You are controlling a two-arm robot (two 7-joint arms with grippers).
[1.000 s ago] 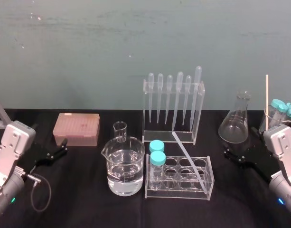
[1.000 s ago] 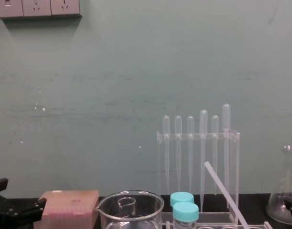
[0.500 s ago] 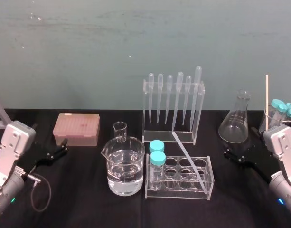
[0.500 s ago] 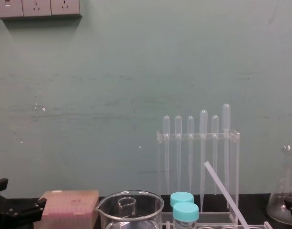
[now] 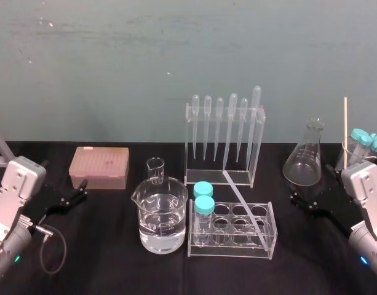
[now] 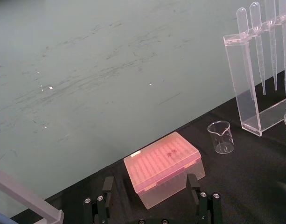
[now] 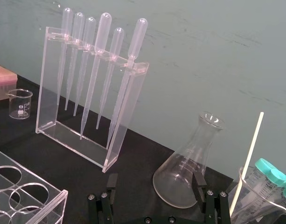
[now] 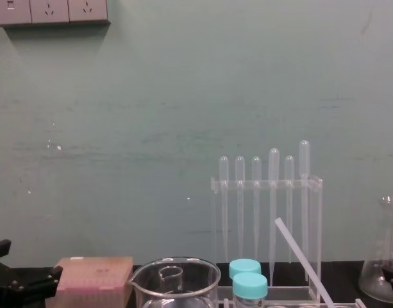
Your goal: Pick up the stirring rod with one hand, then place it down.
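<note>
While the stirring rod (image 5: pixel 242 201) leans in the tube rack (image 5: pixel 232 251), your left hand (image 6: pixel 150 178) and right hand (image 7: pixel 155 178) are spread wide.

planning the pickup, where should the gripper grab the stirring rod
Grip the stirring rod on its free upper half, above the test tube rack, coming from the right with the open right gripper. It leans, lower end in the rack; the capped tubes crowd its left. Left gripper parked left.

The stirring rod (image 5: pixel 243 201) looks translucent and smooth, the beaker (image 5: pixel 163 216) glossy glass, the tablecloth (image 5: pixel 102 252) matt black.
</note>
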